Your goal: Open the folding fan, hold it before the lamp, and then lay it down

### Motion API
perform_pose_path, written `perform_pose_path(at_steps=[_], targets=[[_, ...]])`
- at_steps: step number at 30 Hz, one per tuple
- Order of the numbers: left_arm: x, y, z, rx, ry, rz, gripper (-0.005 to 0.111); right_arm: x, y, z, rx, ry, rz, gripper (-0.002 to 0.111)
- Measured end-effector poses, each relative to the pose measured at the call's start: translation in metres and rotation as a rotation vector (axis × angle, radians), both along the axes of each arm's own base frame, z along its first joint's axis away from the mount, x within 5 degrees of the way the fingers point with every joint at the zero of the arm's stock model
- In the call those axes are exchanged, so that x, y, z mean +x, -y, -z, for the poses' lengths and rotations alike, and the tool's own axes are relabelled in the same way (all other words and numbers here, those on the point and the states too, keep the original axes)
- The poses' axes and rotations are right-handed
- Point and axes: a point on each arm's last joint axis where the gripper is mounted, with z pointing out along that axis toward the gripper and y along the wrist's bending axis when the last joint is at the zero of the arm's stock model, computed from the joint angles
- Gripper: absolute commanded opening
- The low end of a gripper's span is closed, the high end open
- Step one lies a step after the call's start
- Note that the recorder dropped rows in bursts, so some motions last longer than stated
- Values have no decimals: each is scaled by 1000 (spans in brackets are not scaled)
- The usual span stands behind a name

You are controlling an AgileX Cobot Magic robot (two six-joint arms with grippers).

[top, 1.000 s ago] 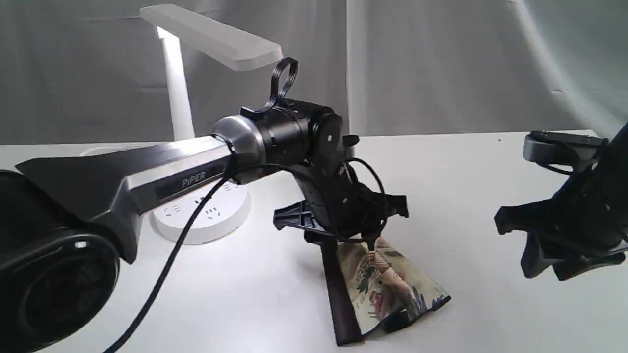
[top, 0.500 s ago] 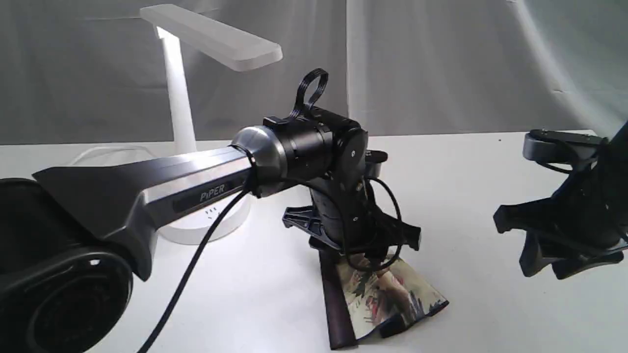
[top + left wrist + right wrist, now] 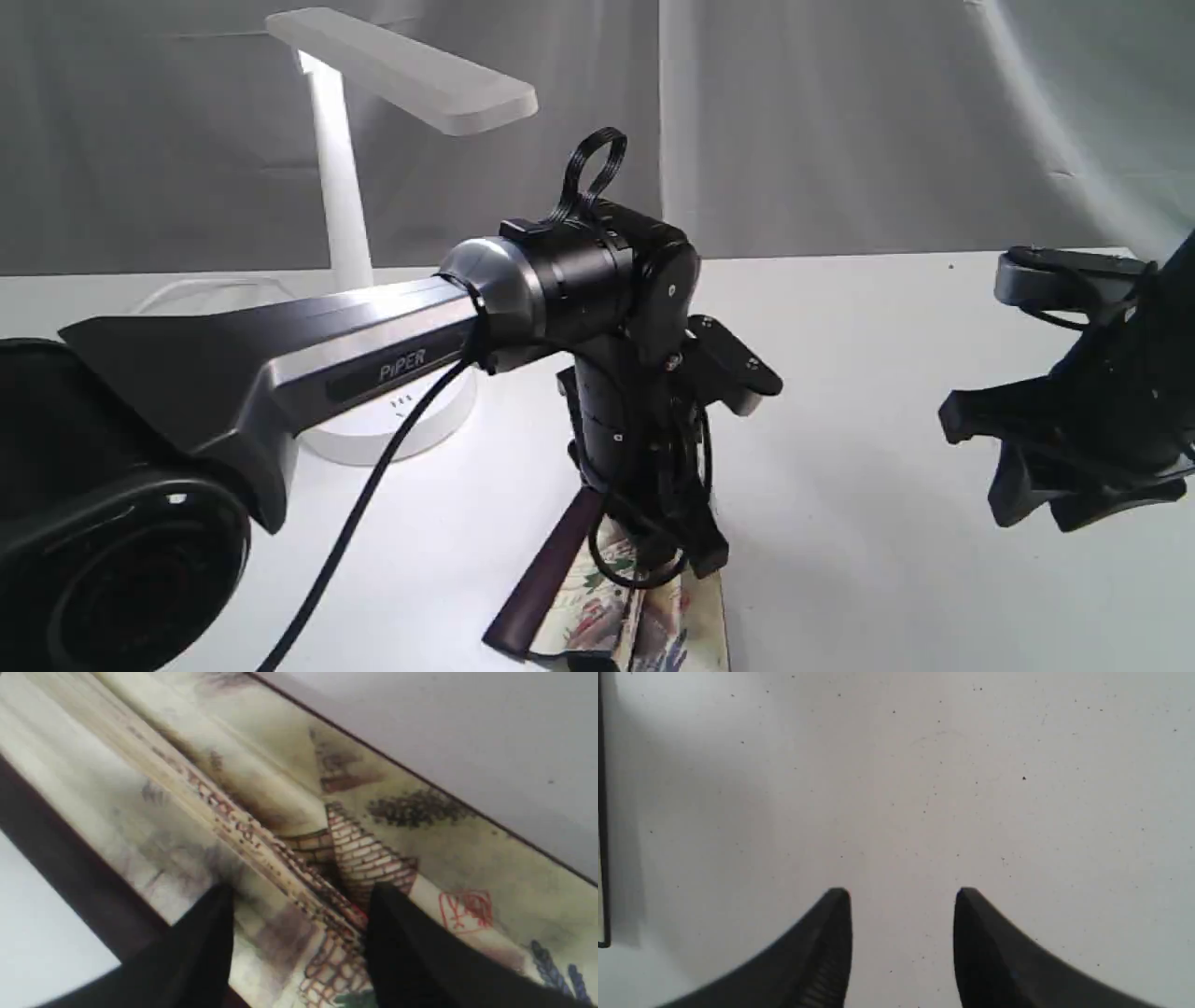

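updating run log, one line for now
left fingers apart over folding fan | fan partly open | right fingers open above table

Cream folding fan point(image 3: 280, 788) bears brown brickwork; lamp point(image 3: 401, 70) is white.

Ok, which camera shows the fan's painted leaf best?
Left wrist view: the folding fan fills it, brickwork and red seal clear. Exterior shows only a part under the arm; right wrist, maybe a dark sliver.

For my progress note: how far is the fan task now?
Done: little; the folding fan lies on the table only partly spread. In hand: the left gripper, jaws apart, sits over its pleats; the right gripper hangs open above the table. Remaining: opening it fully, holding it before the lamp, laying it down.
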Motion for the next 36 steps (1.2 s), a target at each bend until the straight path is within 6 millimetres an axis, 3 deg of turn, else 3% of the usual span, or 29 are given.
perform_pose_path(at_steps=[11,24,31,36], targets=[[-17,16,0,67,35,394,42,2,0,0,-12,28,-58,36],[-38,37,0,126,69,555,42,8,-8,-3,42,136,-199,36],[-37,35,-7,123,84,402,42,10,-13,-5,39,214,-444,36],[-32,28,-39,42,105,300,42,11,-16,-6,49,268,-562,36]])
